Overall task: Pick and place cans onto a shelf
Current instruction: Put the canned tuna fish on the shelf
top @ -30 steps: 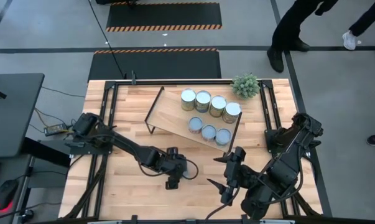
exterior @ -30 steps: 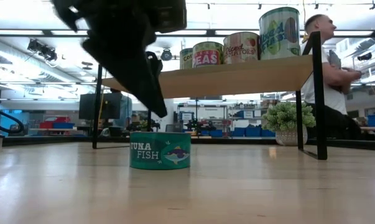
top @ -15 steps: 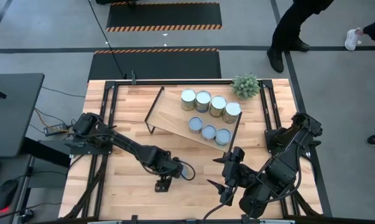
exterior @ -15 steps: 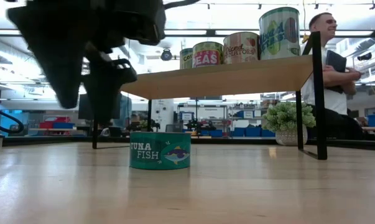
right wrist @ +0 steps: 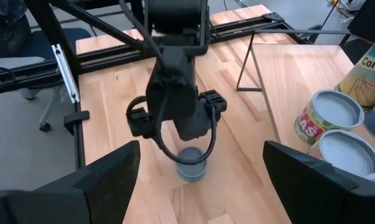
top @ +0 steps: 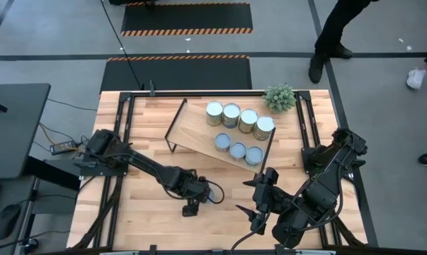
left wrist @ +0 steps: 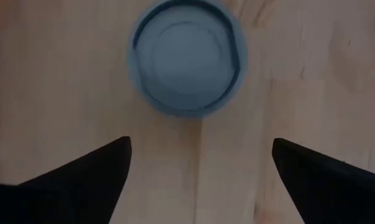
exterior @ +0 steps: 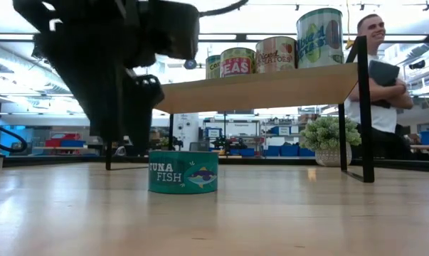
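Light plank tabletop point(top: 142, 219), lower centre of the high view: left gripper point(top: 192, 208), fingers wide, hovers beside the short teal tuna can point(exterior: 183, 171); descending off-centre risks a fingertip striking the rim and shoving it. Right gripper point(top: 257, 210) waits at lower right, fingers wide and empty.

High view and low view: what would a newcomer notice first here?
Seven cans stand on the slanted wooden shelf near the table's far edge. One teal tuna can sits alone on the table, with the left claw open just above it. The right claw waits open nearby.
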Robot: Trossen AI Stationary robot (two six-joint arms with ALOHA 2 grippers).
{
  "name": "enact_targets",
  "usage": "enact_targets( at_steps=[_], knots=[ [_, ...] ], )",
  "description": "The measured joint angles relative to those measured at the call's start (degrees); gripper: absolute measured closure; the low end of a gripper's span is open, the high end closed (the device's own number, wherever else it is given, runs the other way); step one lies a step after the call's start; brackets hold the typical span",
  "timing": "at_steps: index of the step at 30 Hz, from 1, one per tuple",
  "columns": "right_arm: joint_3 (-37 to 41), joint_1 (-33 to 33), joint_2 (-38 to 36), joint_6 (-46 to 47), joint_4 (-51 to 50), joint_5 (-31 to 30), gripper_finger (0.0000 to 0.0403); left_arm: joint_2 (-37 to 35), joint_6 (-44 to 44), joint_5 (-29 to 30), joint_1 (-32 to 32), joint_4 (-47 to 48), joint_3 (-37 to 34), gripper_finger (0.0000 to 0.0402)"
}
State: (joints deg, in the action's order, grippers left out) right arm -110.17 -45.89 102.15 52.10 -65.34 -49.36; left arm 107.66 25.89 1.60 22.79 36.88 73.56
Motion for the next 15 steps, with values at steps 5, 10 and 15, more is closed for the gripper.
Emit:
enact_targets(
  at_steps=[5, 10, 15],
  knots=[
    [0.0, 0.0, 0.0, 0.3, 0.4, 0.0, 0.0055, 2.3, -2.4, 0.1, -0.1, -1.9, 0.0, 0.0004],
    [0.0, 0.0, 0.0, 0.4, 0.5, 0.0, 0.0055, 3.9, -4.4, 1.6, -0.5, -3.0, 0.0, 0.0004],
    [0.0, 0.0, 0.0, 0.7, 0.5, 0.2, 0.0055, 3.9, -6.1, 4.6, -1.0, -6.5, 0.0, 0.0004]
  ],
)
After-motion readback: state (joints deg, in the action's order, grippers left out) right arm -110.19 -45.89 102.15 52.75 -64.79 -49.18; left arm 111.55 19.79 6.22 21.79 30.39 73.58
